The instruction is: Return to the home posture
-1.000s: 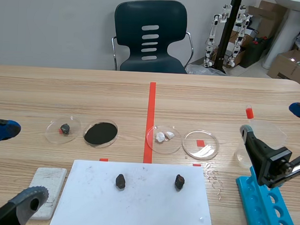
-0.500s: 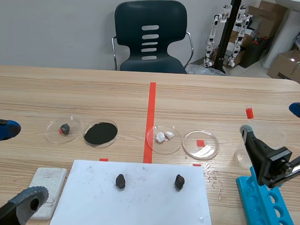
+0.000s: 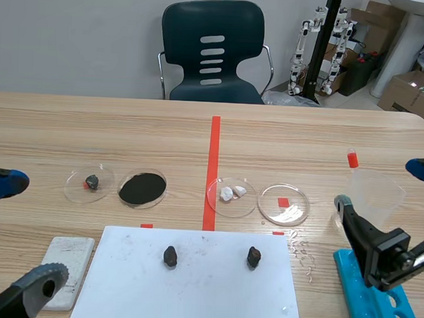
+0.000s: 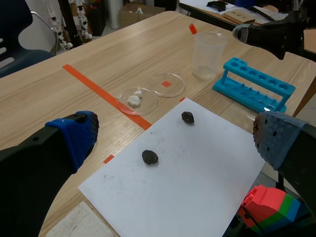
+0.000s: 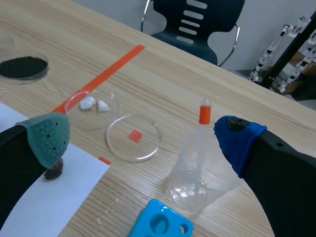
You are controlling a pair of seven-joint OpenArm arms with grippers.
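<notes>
Wooden table lies under black left fingers and right fingers, spread wide.

Your table is matt, grained wood, and the white sheet on it is matt paper carrying two rough dark lumps. The beaker and dishes are clear glossy plastic; the rack, smooth blue plastic.

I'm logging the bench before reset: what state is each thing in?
Left gripper: open, empty.
Right gripper: open, empty.
Beaker: upright, red-capped tube standing inside.
Rack: upright, visible holes empty.
Leftmost dish: holds one dark lump.
Second dish: filled with black powder.
Third dish: holds white pieces.
Fourth dish: empty.
Paper: flat, two dark lumps on it.
</notes>
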